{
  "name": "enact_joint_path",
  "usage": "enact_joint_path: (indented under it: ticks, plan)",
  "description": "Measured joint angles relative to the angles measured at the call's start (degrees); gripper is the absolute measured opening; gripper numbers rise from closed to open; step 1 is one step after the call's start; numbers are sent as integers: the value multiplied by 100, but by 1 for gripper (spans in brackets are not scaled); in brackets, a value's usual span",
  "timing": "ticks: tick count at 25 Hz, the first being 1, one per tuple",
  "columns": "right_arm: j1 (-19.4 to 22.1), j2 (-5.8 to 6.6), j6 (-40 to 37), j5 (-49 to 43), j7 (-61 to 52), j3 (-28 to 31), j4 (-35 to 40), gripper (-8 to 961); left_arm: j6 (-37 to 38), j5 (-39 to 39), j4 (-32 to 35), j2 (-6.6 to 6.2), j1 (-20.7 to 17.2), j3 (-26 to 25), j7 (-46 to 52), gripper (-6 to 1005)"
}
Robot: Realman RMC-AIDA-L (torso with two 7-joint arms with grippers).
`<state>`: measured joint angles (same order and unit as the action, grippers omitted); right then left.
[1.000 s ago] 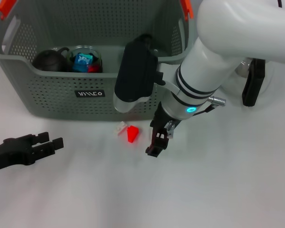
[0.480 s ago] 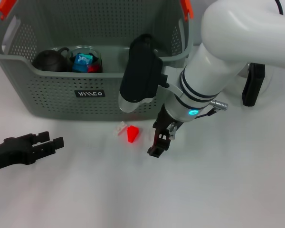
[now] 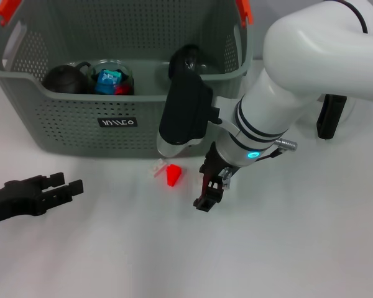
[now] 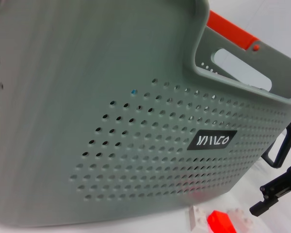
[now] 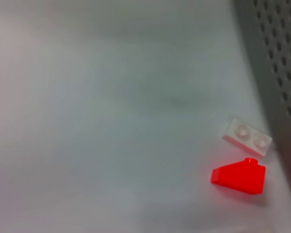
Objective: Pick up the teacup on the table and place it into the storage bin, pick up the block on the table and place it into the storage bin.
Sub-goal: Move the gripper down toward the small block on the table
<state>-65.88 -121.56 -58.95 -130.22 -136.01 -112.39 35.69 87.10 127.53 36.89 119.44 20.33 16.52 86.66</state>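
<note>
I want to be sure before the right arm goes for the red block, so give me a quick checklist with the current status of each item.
1. Red block lying free on the table: ok.
2. White brick beside it, close enough to get nudged: not ok.
3. Right gripper low beside the block, not over it: not ok.
4. Right gripper empty: ok.
5. Left gripper parked away from the block: ok.
6. Storage bin open with free floor space: ok.

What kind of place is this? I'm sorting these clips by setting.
Probably a robot test bench: a plain white tabletop, a grey perforated plastic storage bin and small red and white toy blocks.
</note>
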Motion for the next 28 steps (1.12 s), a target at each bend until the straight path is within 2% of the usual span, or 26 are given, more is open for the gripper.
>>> enact_joint_path:
  ticks: [28]
  plan:
    - [-92,-8,39,84,2,-103,-251,711,-21,0,-7,34,-68,-16,-10,637]
